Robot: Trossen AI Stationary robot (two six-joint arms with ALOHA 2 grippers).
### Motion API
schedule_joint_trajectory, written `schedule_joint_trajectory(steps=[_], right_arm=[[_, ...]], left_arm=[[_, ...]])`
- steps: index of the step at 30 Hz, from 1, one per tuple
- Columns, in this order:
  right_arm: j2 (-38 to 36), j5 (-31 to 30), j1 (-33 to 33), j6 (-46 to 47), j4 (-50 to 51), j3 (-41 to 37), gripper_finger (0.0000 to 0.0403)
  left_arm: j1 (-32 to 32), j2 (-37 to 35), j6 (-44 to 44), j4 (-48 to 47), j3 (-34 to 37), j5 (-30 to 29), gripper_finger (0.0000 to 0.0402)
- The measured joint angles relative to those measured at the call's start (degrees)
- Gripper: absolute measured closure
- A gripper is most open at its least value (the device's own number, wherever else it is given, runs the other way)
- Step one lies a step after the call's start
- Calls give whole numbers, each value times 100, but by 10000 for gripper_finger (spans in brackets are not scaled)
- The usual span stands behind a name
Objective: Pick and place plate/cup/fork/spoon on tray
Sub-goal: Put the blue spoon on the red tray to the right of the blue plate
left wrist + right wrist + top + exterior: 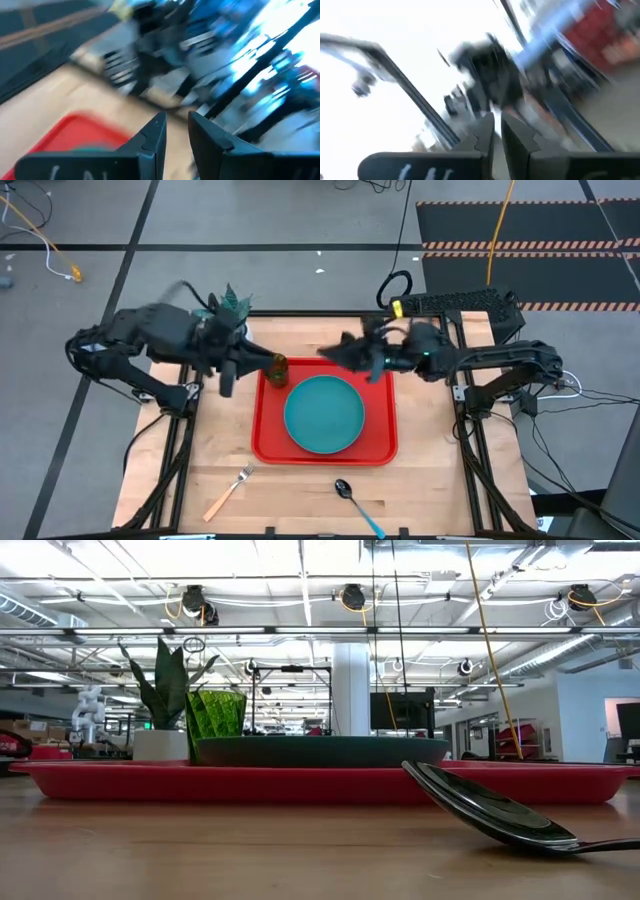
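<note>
The red tray (325,450) lies mid-table with the teal plate (324,413) flat on it. The green cup (275,369) stands upright in the tray's far left corner, also seen in the low view as the cup (218,712) behind the plate (320,750). The fork (228,492) and the spoon (358,505) lie on the wood by the near edge. My left gripper (177,122) hovers raised just left of the cup, open and holding nothing. My right gripper (495,122) is raised over the tray's far edge, shut and holding nothing.
A white pot with a green plant (230,300) stands at the table's far edge, behind the left arm and close to the cup. Bare wood stretches on both sides of the tray and along the near edge around the fork and spoon (490,810).
</note>
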State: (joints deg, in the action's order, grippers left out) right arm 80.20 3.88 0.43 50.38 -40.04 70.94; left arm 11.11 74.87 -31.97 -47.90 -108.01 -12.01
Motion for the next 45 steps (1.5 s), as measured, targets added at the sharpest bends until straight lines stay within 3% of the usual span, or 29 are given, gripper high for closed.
schedule_joint_trajectory(steps=[6, 9, 12, 15, 19, 23, 30, 35, 41, 45], right_arm=[[-23, -1114, 35, -52, -3433, -791, 376], [-12, -1270, 45, -12, -3892, -940, 376], [-95, -792, 118, -8, -3583, -943, 376], [-273, -386, 333, -115, -2427, -768, 376], [-641, -228, 749, -497, 477, -163, 376], [-785, -227, 1209, -716, 3196, 992, 376], [-454, -662, 2237, 267, 7480, 2884, 376], [87, -572, 2772, 1487, 8577, 3086, 376], [1016, 402, 3186, 2329, 9138, 3066, 366], [1532, 956, 3309, 2781, 9087, 3066, 327]], left_arm=[[264, 19, 557, 1934, 38, 359, 320], [278, 44, 794, 2520, 186, 453, 320], [204, 43, 852, 2393, 412, 486, 320], [162, 15, 601, 1874, 746, 490, 320], [274, -2, 86, 1101, 1062, 559, 320], [528, -161, -134, 641, 1195, 576, 320], [704, -531, -342, -2, 1383, 283, 320], [704, -875, -1038, -389, 1937, 472, 320], [764, -1280, -1674, -630, 2766, 987, 319], [860, -1472, -1655, -635, 3154, 1006, 319]])
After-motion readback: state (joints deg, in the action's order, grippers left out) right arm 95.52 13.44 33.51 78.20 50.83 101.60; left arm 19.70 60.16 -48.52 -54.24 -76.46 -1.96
